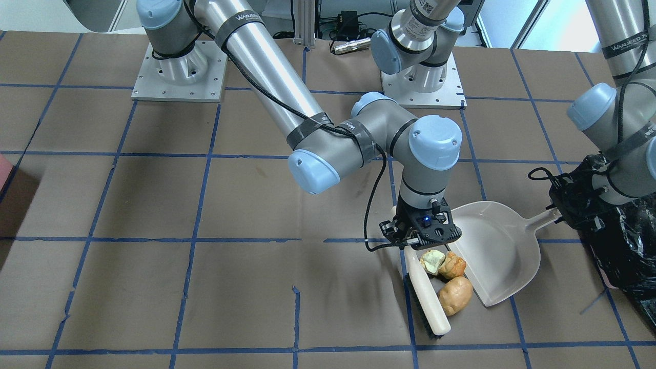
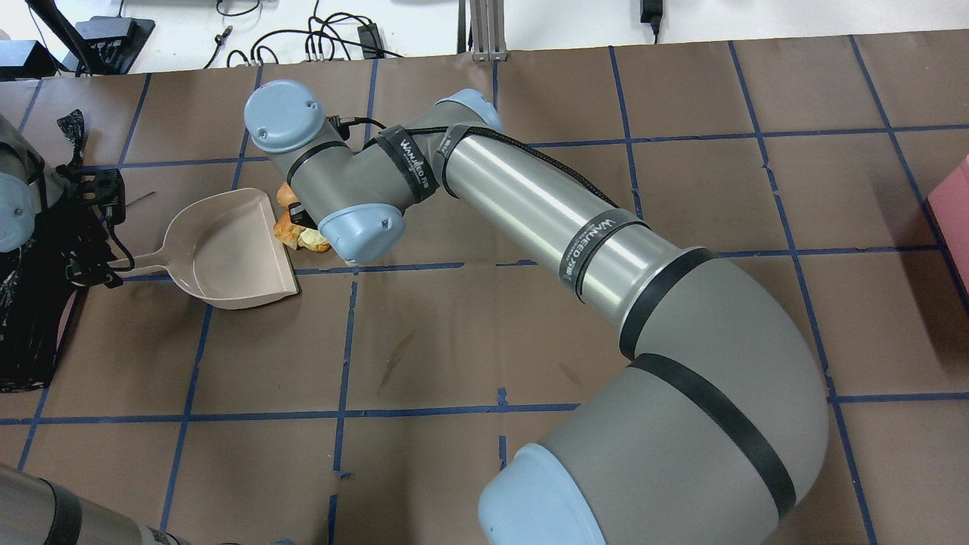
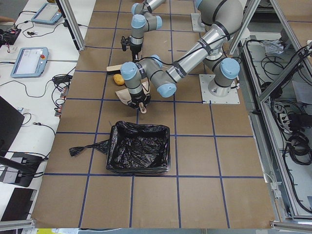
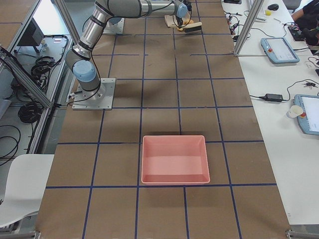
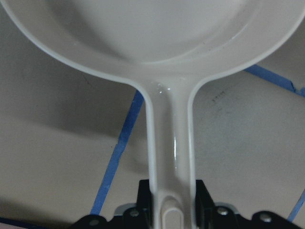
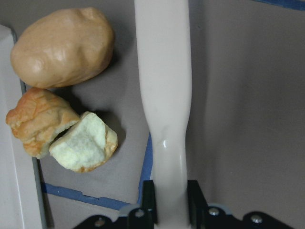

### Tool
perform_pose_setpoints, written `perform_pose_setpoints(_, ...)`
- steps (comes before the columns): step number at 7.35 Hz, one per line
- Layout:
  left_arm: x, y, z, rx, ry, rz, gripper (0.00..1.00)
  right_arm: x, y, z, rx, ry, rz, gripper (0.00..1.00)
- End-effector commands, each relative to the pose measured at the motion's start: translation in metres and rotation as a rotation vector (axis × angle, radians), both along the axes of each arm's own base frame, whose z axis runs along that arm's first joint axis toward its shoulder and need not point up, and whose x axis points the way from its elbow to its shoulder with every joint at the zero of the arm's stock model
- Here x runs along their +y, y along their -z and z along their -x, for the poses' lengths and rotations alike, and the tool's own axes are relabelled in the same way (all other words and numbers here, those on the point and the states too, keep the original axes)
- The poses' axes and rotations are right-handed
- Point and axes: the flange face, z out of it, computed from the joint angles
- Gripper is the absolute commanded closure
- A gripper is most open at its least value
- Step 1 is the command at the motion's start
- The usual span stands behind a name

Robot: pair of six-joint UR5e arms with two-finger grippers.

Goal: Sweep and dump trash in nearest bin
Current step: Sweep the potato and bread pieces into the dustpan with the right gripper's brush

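Observation:
Three trash lumps lie on the table between the brush and the dustpan's lip: a tan potato-shaped one (image 1: 455, 295) (image 6: 62, 47), an orange-brown crusty chunk (image 1: 454, 265) (image 6: 38, 119) and a pale yellow-green chunk (image 1: 433, 261) (image 6: 83, 148). My right gripper (image 1: 420, 233) (image 6: 170, 200) is shut on the cream brush (image 1: 428, 297) by its handle (image 6: 164, 95). My left gripper (image 1: 564, 210) (image 5: 174, 200) is shut on the handle of the beige dustpan (image 1: 494, 256) (image 5: 171, 143), which lies flat and holds nothing. The black-bagged bin (image 1: 625, 246) (image 3: 139, 148) stands just beside the left gripper.
A pink tray (image 4: 174, 159) with no bag stands far off toward the robot's right end of the table (image 2: 955, 200). The right arm (image 2: 530, 197) reaches across the table into the left half. Both arm bases (image 1: 179, 72) stand at the table's robot side.

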Motion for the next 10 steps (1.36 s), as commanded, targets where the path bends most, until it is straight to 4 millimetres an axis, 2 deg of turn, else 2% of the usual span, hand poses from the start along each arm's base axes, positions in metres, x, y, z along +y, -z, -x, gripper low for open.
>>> perform_pose_setpoints(1,0.000,0.000,0.000,0.000,0.000,0.001,0.97,0.051,-0.001,-0.044,-0.018,0.038,-0.007,0.91)
perform_pose_setpoints(2,0.000,-0.001,0.000,-0.001,0.000,0.002,0.97,0.073,0.000,-0.062,-0.032,0.080,-0.014,0.91)
perform_pose_setpoints(4,0.001,0.000,0.001,0.002,-0.002,0.000,0.97,0.108,-0.014,-0.088,-0.057,0.095,-0.009,0.91)
perform_pose_setpoints(6,0.003,0.000,0.002,0.002,-0.002,-0.001,0.97,0.122,-0.043,-0.110,-0.094,0.102,0.026,0.91)
perform_pose_setpoints(8,0.003,0.000,0.002,0.000,-0.002,-0.001,0.97,0.140,-0.053,-0.124,-0.116,0.109,0.031,0.91)
perform_pose_setpoints(10,0.003,0.001,0.002,0.002,-0.002,-0.001,0.97,0.146,-0.053,-0.122,-0.074,0.094,0.018,0.90)
